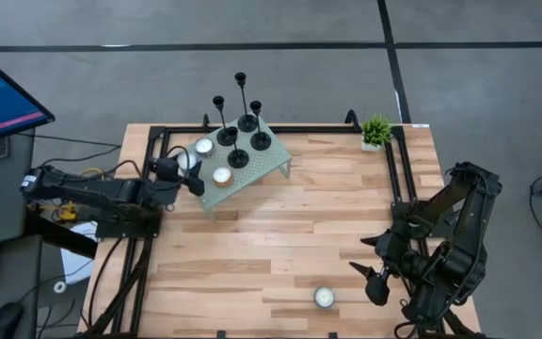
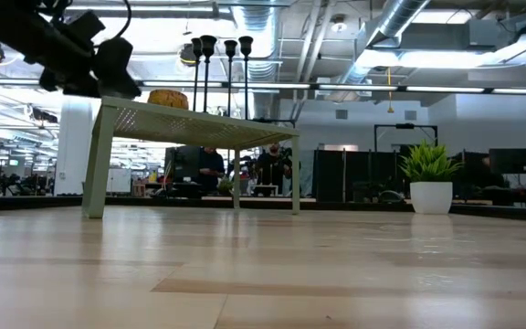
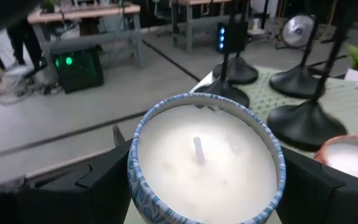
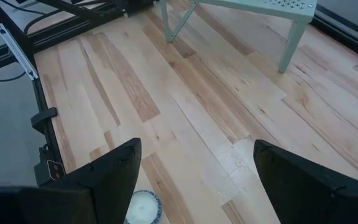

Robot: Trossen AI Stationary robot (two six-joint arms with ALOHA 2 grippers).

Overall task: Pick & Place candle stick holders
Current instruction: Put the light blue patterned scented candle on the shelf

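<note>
Left end effector point(image 1: 196, 169) at stand point(image 1: 252, 179) edge, fingers spread around white tealight point(image 3: 205, 158), apparently gripping it. Four holders point(image 1: 238, 158) upright on stand just beyond. Step: tealight, not holder, in hand. Next: lift clear without knocking stems. Right end effector point(image 1: 373, 273) released, idle over table point(image 1: 252, 254), second tealight point(image 1: 324, 298) just beside.

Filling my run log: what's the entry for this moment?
left gripper: around candle on stand | right gripper: open, idle | holders: on stand
</note>
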